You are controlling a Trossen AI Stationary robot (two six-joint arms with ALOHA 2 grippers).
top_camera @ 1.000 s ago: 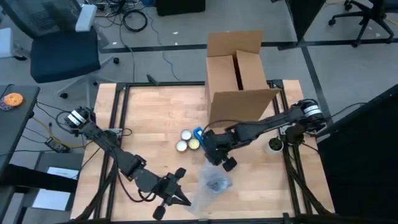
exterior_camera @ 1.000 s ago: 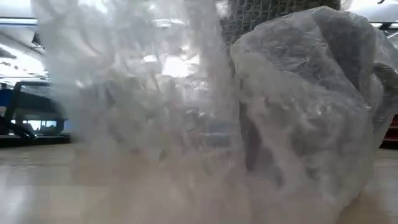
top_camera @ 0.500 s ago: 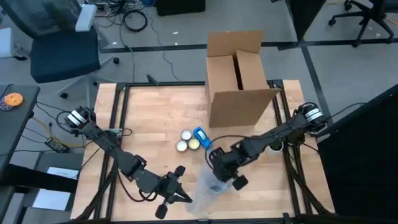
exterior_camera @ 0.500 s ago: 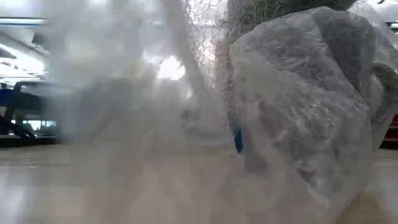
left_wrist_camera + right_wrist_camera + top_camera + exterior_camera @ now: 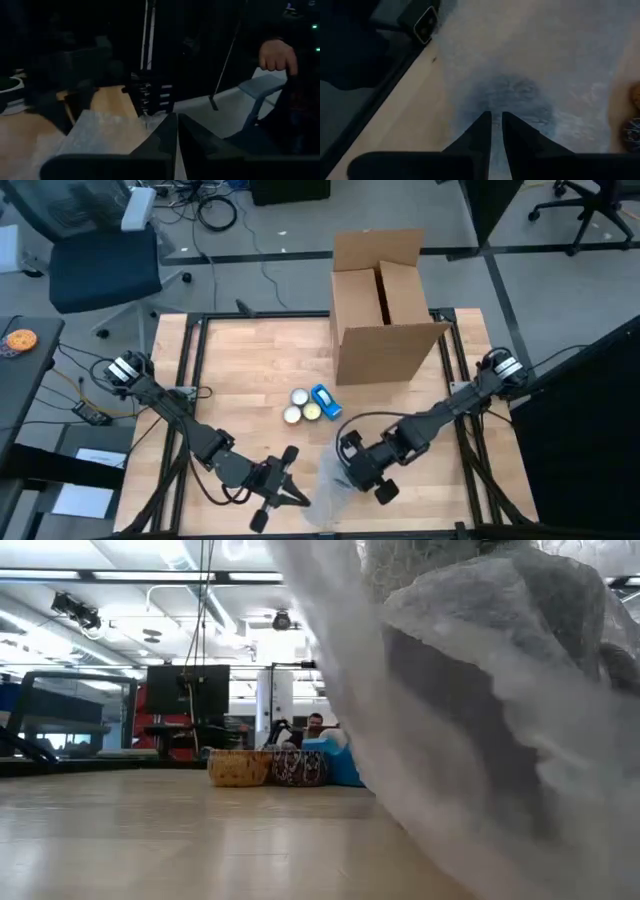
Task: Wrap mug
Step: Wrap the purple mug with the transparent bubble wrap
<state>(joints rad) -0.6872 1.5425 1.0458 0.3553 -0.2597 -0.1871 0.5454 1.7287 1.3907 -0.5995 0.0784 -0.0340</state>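
Note:
A sheet of clear bubble wrap (image 5: pixel 330 492) lies bunched near the table's near edge. The mug shows only as a dark shape under the wrap (image 5: pixel 512 100) and as a grey mass inside it (image 5: pixel 470 690). My right gripper (image 5: pixel 362 472) hangs right over that bundle, fingers pointing down and shut. My left gripper (image 5: pixel 290 492) sits low at the wrap's left edge, shut. In the low view the wrap (image 5: pixel 450 770) runs in a slanting line from high up down to the table. My left gripper pinches the wrap's left edge (image 5: pixel 150 125) between its two fingers, coming in level from the table's left. The sheet spreads flat beside the fingers. My right gripper comes from above, pointing down, its fingertips (image 5: pixel 482 122) closed over the wrap covering the mug; its own fingers hide the contact.
An open cardboard box (image 5: pixel 385 310) stands at the far middle. Two round tins and a blue one (image 5: pixel 310 405) sit mid-table, also in the low view (image 5: pixel 275 767). Bare wood lies to the left. A person's hand (image 5: pixel 277 55) shows beyond the table.
My right gripper has gone from beside the tins toward the table's near edge, ending over the wrapped mug. The wrap that stood as a curtain across the left of the low view has been drawn over the mug and now slants across the right.

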